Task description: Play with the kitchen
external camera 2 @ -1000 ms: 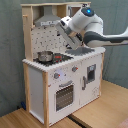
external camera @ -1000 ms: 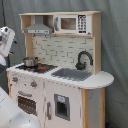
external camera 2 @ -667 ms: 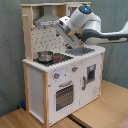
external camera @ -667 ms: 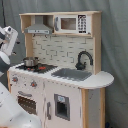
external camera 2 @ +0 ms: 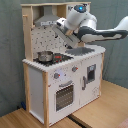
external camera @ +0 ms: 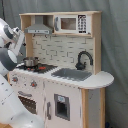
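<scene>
The kitchen (external camera: 60, 85) is a white and light-wood toy unit with a dotted backboard, and it shows in both exterior views. A small metal pot (external camera: 30, 62) sits on the red-ringed black hob (external camera: 42, 67). To the hob's side are the grey sink (external camera: 75, 74) and the black tap (external camera: 83, 59). My gripper (external camera 2: 61, 26) hangs between the hob (external camera 2: 59, 58) and the sink, just beside the hood (external camera 2: 46, 21) and near the backboard. In the first exterior view my gripper (external camera: 18, 34) is at the left edge beside the hood (external camera: 39, 30).
A toy microwave (external camera: 70, 23) sits on the upper shelf. The oven door (external camera 2: 64, 95) and knobs (external camera 2: 56, 76) face the front. My arm (external camera 2: 102, 34) reaches over the sink (external camera 2: 82, 50) from the second exterior view's right. The kitchen stands on a wooden floor (external camera 2: 107, 107).
My arm has shifted a little toward the hood and backboard, and sits slightly lower in the first exterior view. The pot and the kitchen have not moved.
</scene>
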Motion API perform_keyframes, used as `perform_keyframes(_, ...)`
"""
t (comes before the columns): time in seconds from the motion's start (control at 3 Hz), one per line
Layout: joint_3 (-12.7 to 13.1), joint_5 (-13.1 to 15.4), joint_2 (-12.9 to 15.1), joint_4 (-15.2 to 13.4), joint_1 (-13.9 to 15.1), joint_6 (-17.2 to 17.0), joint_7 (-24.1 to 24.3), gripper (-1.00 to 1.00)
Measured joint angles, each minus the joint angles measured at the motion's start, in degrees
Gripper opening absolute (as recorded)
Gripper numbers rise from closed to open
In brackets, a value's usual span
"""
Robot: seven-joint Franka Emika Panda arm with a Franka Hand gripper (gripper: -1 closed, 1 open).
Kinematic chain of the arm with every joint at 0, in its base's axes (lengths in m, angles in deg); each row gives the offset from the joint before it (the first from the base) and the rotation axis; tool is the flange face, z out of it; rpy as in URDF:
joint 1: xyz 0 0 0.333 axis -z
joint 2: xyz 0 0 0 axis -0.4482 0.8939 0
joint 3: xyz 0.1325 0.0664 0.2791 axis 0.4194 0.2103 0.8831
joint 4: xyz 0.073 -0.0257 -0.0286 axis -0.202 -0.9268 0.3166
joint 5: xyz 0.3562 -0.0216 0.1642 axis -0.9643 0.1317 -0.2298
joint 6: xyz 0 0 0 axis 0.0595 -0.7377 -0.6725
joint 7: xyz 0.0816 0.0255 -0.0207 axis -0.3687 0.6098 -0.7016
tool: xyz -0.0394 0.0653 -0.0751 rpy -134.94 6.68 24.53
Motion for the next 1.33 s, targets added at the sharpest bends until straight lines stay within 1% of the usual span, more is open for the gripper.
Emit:
perform_keyframes(0.33,3.28,-0.35,1.13,0.21,4.03,0.01,-3.64,1.0)
perform_keyframes(0.67,6.7,-1.01,1.56,0.7,8.0,0.01,-7.1,1.0)
perform_keyframes(1.33,13.84,-2.4,1.32,2.84,15.78,-0.14,-13.25,1.0)
